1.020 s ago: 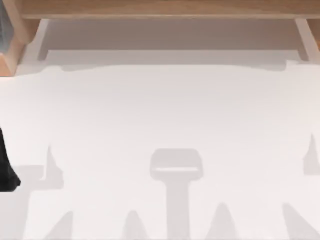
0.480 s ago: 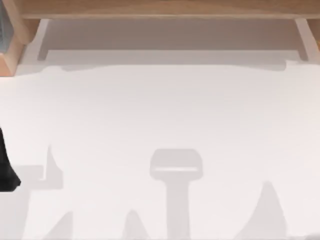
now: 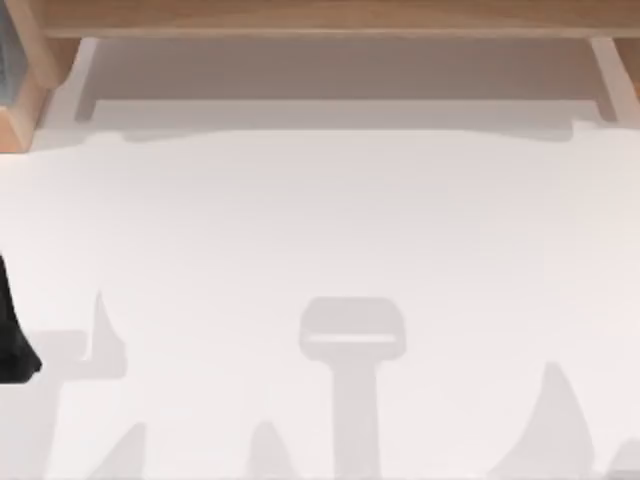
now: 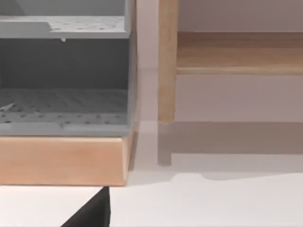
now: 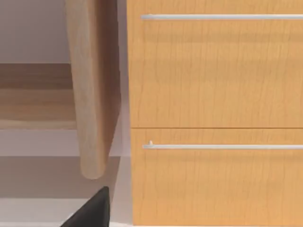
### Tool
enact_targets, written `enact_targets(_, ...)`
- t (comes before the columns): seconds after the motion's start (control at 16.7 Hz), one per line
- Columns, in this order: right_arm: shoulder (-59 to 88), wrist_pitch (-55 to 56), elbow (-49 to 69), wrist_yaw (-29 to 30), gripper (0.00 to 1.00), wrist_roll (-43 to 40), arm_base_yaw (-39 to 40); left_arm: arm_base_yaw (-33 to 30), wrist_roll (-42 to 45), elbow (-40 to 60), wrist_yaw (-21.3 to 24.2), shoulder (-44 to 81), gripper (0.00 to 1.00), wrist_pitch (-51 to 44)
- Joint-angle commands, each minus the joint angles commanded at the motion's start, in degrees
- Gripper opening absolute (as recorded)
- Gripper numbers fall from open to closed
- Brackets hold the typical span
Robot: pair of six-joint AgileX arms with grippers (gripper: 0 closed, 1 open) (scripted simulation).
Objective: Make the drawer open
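Two wooden drawer fronts fill the right wrist view, one above the other. The upper drawer [image 5: 213, 71] has a silver bar handle [image 5: 222, 17], and the lower drawer [image 5: 213, 184] has its own handle [image 5: 222, 147]. Both fronts sit flush and shut. A black part of my right gripper [image 5: 90, 210] shows low in that view, still apart from the drawers. A dark piece of my left arm [image 3: 12, 335] sits at the table's left edge. A black part of my left gripper [image 4: 90, 210] shows in its wrist view.
A wooden shelf [image 3: 320, 15] runs along the back of the white table [image 3: 320, 220]. A grey perforated rack [image 4: 64, 109] on a wooden base [image 4: 61, 161] stands at the back left. A wooden post [image 5: 92, 94] hangs beside the drawers.
The arm shadows at the table's lower right have shifted and merged towards the right. The left arm and the shelf have not moved.
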Motion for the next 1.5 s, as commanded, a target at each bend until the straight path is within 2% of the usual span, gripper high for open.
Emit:
enact_targets(0.18, 0.1, -0.5, 1.2, 0.3, 1.00, 0.4, -1.3, 0.0, 0.0, 0.0, 0.0, 0.0, 1.00, 0.0)
enact_targets(0.3, 0.5, -2.1, 4.9, 1.3, 1.00, 1.4, -5.0, 0.0, 0.0, 0.0, 0.0, 0.0, 1.00, 0.0)
enact_targets(0.6, 2.6, -9.9, 22.9, 6.4, 1.00, 6.9, -23.5, 0.0, 0.0, 0.0, 0.0, 0.0, 1.00, 0.0)
enact_targets(0.96, 5.8, -24.1, 57.5, 16.2, 1.00, 18.1, -57.2, 0.0, 0.0, 0.0, 0.0, 0.0, 1.00, 0.0)
enact_targets(1.5, 7.7, -47.3, 125.3, 34.3, 1.00, 41.9, -114.2, 0.0, 0.0, 0.0, 0.0, 0.0, 1.00, 0.0)
